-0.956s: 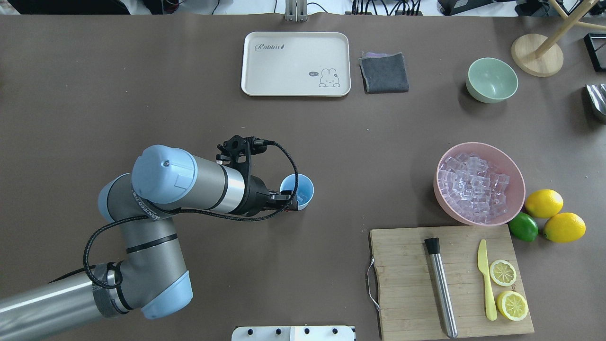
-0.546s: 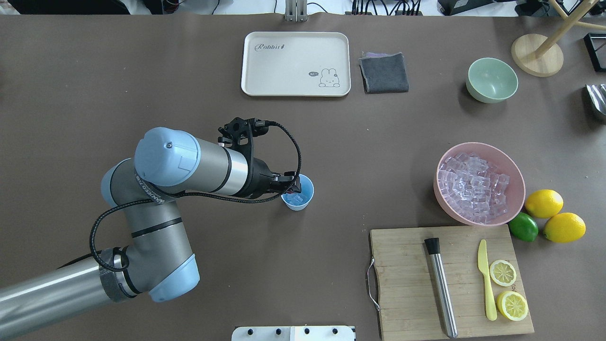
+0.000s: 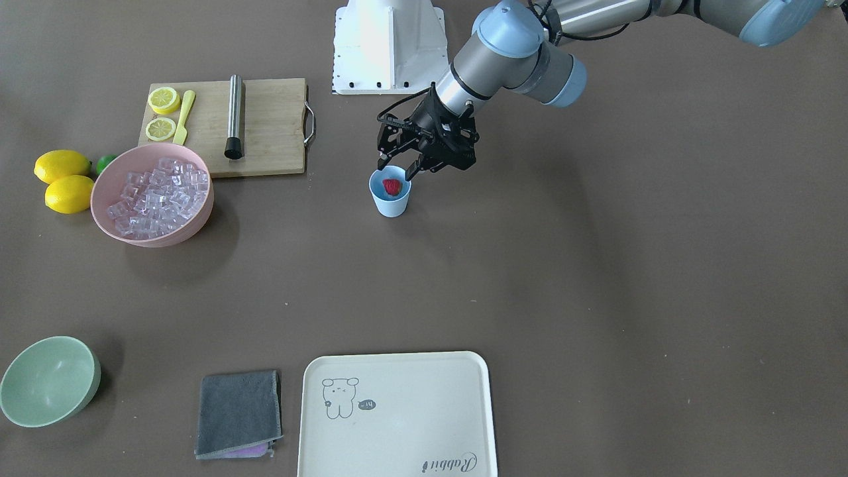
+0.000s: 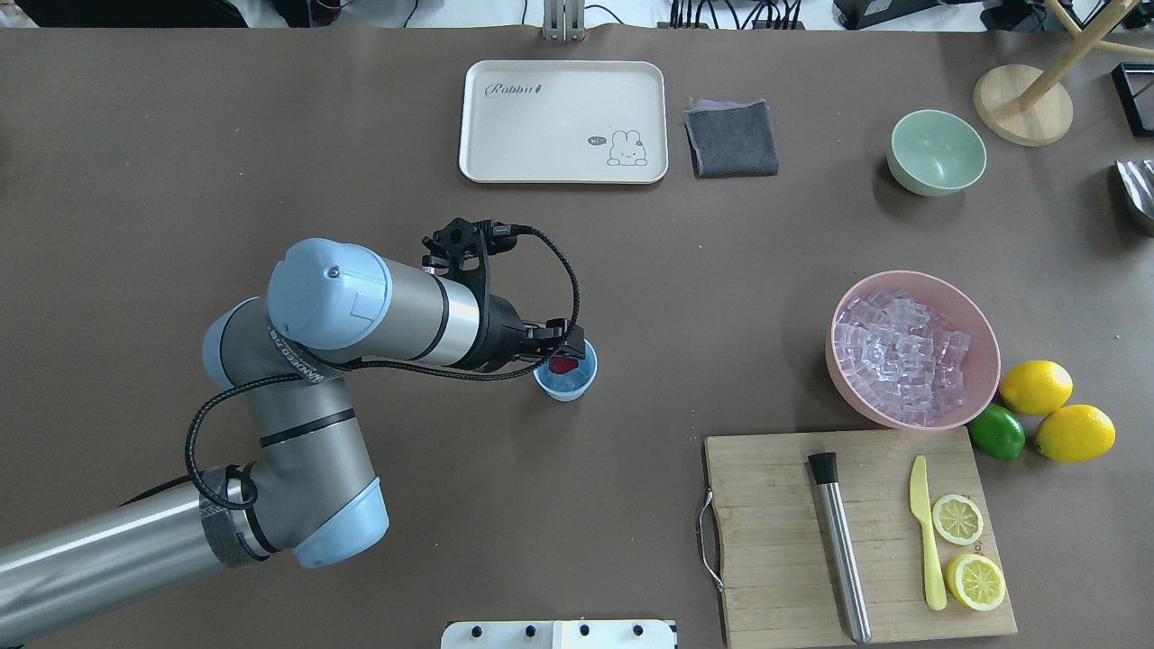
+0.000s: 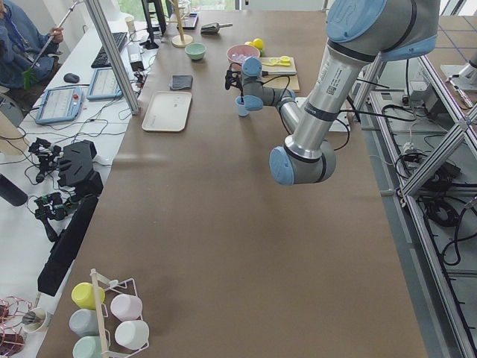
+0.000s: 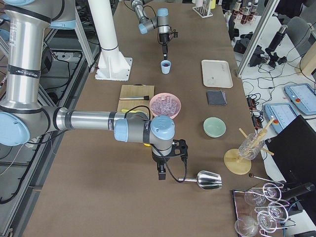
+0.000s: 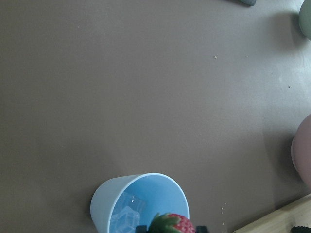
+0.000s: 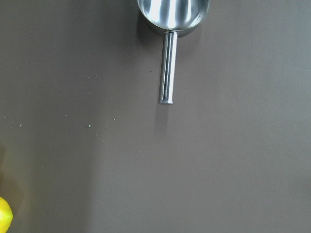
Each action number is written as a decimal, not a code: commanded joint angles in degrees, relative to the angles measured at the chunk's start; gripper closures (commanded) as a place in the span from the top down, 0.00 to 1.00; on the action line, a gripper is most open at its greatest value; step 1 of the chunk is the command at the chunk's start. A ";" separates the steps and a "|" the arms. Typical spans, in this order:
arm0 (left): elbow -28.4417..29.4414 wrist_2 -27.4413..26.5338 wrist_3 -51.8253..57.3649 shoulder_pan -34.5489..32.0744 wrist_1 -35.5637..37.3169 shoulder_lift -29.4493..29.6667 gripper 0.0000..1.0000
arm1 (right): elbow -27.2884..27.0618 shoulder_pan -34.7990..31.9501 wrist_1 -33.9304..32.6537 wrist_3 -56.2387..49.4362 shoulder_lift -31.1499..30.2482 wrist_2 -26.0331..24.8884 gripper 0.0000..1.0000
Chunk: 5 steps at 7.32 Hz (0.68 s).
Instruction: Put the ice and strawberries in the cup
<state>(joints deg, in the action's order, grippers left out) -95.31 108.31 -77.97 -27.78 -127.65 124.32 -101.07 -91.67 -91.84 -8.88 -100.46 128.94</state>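
Observation:
The light-blue cup (image 4: pixel 568 382) stands mid-table; it also shows in the front view (image 3: pixel 391 199) and the left wrist view (image 7: pixel 114 201). Ice cubes (image 7: pixel 127 211) lie in its bottom. The red strawberry (image 3: pixel 392 187) with its green cap (image 7: pixel 160 224) sits in the cup's mouth (image 4: pixel 564 364). My left gripper (image 3: pixel 396 171) hangs just above the cup's rim (image 4: pixel 559 342), fingers spread and holding nothing. More ice (image 4: pixel 902 361) fills the pink bowl (image 4: pixel 987 356). My right gripper (image 6: pixel 162 173) shows only in the right side view; I cannot tell whether it is open or shut.
A steel scoop (image 8: pixel 171 19) lies on the table below my right wrist. A cutting board (image 4: pixel 766 541) carries a muddler, a yellow knife and lemon halves. Lemons and a lime (image 4: pixel 996 432) lie beside the pink bowl. A tray (image 4: pixel 563 122), a grey cloth (image 4: pixel 732 137) and a green bowl (image 4: pixel 936 151) stand at the far side.
My left gripper has moved slightly, still over the cup's rim. The strawberry, unseen before, now shows in the cup.

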 commanded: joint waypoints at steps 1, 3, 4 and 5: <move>-0.05 0.06 0.01 0.01 -0.14 0.05 0.97 | 0.00 0.00 0.00 0.00 0.00 0.00 1.00; -0.14 1.63 0.27 -2.87 0.47 -2.13 0.97 | 0.09 0.00 0.00 0.00 0.00 0.00 1.00; 0.12 6.26 3.49 -6.03 0.47 -4.85 0.97 | 0.09 0.00 -0.09 0.00 0.00 0.00 1.00; -0.05 9.70 8.14 -10.06 2.30 -7.40 0.97 | 0.17 0.00 -0.09 0.00 -0.09 0.00 1.00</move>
<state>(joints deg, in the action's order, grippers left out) -95.32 113.75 -74.39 -33.46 -126.77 119.96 -100.97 -91.67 -91.90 -8.88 -100.48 128.94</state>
